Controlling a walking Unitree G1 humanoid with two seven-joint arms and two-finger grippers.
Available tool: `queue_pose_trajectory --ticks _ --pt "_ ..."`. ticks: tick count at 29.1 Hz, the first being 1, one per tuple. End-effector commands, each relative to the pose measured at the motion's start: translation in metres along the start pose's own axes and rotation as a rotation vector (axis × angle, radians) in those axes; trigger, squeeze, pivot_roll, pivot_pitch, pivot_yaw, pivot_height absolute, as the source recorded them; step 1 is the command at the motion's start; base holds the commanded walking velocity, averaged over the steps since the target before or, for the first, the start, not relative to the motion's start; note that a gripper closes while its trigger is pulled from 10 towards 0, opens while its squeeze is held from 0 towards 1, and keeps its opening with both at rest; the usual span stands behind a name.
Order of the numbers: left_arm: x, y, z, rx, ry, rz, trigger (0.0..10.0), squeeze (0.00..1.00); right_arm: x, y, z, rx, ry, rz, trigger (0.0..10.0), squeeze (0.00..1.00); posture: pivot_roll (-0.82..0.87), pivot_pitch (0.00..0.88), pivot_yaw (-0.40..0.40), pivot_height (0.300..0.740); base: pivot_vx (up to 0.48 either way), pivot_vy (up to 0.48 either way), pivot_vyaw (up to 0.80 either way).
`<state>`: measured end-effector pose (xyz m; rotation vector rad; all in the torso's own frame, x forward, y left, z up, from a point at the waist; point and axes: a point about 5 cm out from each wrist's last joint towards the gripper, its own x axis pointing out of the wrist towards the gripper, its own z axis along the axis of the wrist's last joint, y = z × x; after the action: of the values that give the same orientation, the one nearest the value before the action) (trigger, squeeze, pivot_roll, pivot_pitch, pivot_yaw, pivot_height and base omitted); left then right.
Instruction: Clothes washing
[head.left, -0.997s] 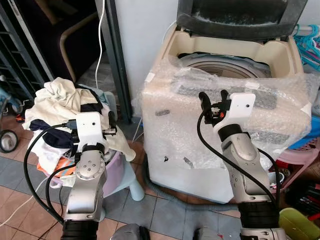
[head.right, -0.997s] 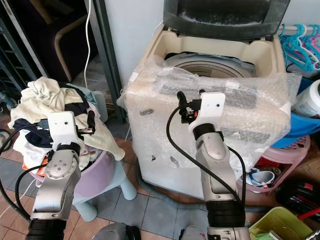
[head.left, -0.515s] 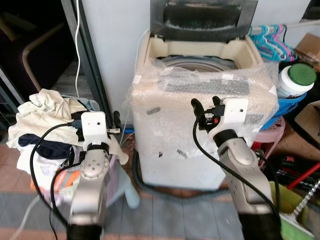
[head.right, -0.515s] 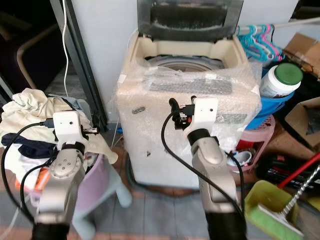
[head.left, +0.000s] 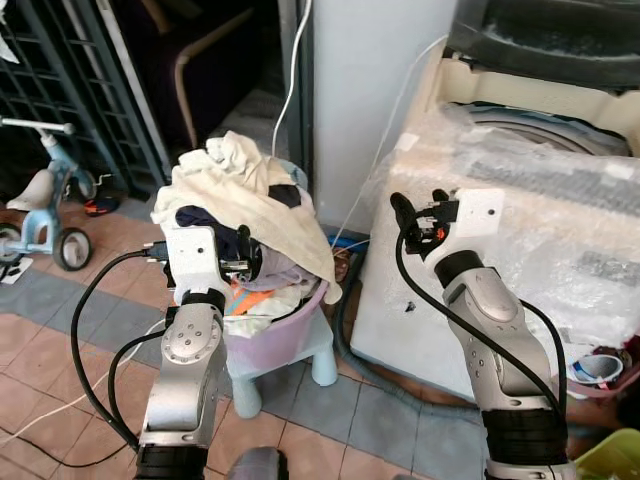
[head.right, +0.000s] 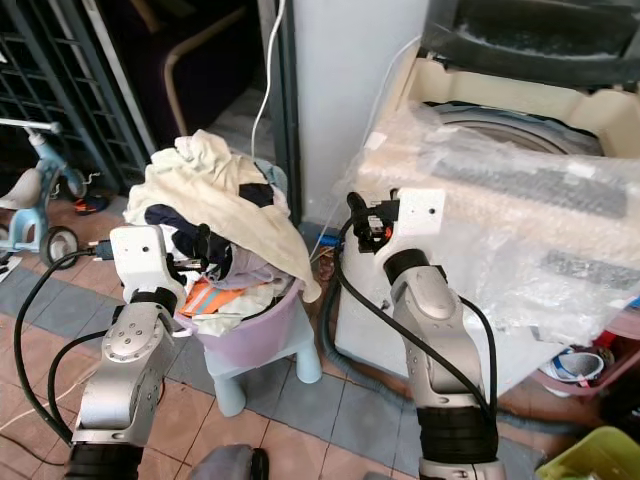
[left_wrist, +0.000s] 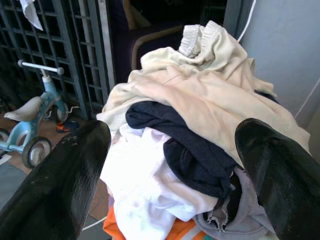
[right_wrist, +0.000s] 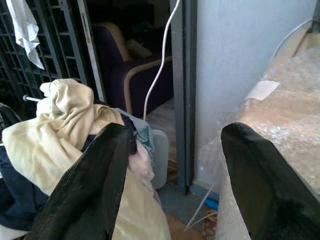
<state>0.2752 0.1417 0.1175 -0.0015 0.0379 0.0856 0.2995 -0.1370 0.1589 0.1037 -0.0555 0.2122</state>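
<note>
A heap of clothes (head.left: 250, 195), cream on top with navy, white and orange pieces under it, fills a purple basin (head.left: 290, 335) on a pale blue stool (head.left: 325, 365). To its right stands the washing machine (head.left: 520, 230), wrapped in bubble wrap, its lid (head.left: 550, 35) up and the drum (head.left: 540, 125) showing. My left gripper (head.left: 245, 262) is open, held up short of the near side of the heap; the left wrist view has the navy garment (left_wrist: 195, 150) between its fingers (left_wrist: 55, 185). My right gripper (head.left: 418, 205) is open and held up before the washer's left front corner, holding nothing.
A child's tricycle (head.left: 45, 215) and a dark metal grille (head.left: 60, 90) stand at the left. A white cable (head.left: 293, 90) hangs down the grey door frame behind the heap. A dark armchair (right_wrist: 140, 75) sits beyond. A pink basin (head.left: 600, 370) lies at the washer's right foot.
The whole view has swung left: the clothes heap now sits in the middle and the washer at the right. Both arms keep the same raised pose, fingers open.
</note>
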Motion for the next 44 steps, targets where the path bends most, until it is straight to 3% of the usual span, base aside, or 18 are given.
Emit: queue_pose_trajectory --ticks 1,17,20,25,27,29,32,34,44 --pt "0.000 0.001 0.004 0.013 -0.028 0.012 10.0 0.00 0.001 0.002 0.003 -0.012 -0.013 0.031 10.0 0.00 0.04 0.049 0.000 0.740 0.000 0.000 0.80" --pt "0.002 0.002 0.006 0.031 -0.022 -0.002 10.0 0.00 0.004 0.009 0.004 -0.059 -0.023 0.055 10.0 0.00 0.05 0.074 0.017 0.740 0.000 0.000 0.80" --pt "0.002 0.003 0.007 0.025 -0.022 -0.008 10.0 0.00 0.007 0.006 0.001 -0.049 0.010 0.016 10.0 0.00 0.05 0.082 0.022 0.740 0.000 0.000 0.00" --pt "0.000 0.002 0.009 0.014 -0.026 -0.036 10.0 0.00 0.008 0.009 -0.006 -0.113 0.038 -0.026 10.0 0.00 0.05 0.078 0.025 0.740 0.000 0.000 0.00" --pt "0.000 0.001 0.008 0.012 -0.023 -0.043 10.0 0.00 0.006 0.012 -0.011 -0.059 0.056 -0.021 10.0 0.00 0.05 0.080 0.023 0.740 0.000 0.000 0.00" --pt "-0.001 0.001 0.008 0.011 -0.023 -0.044 10.0 0.00 0.005 0.010 -0.013 -0.063 0.060 -0.061 10.0 0.00 0.05 0.076 0.019 0.740 0.000 0.000 0.00" --pt "-0.002 0.001 0.007 0.008 -0.019 -0.043 10.0 0.00 0.003 0.014 -0.015 -0.057 0.086 -0.012 10.0 0.00 0.06 0.076 0.013 0.740 0.279 0.000 0.00" --pt "-0.003 0.000 0.006 0.004 -0.014 -0.042 10.0 0.00 0.002 0.012 -0.017 -0.108 0.081 -0.023 10.0 0.00 0.06 0.076 0.011 0.740 0.281 0.000 0.00" --pt "-0.006 0.000 0.001 0.005 -0.001 -0.055 10.0 0.00 0.001 -0.012 -0.017 -0.113 0.072 -0.119 10.0 0.00 0.06 0.075 0.005 0.740 0.378 0.000 0.00"
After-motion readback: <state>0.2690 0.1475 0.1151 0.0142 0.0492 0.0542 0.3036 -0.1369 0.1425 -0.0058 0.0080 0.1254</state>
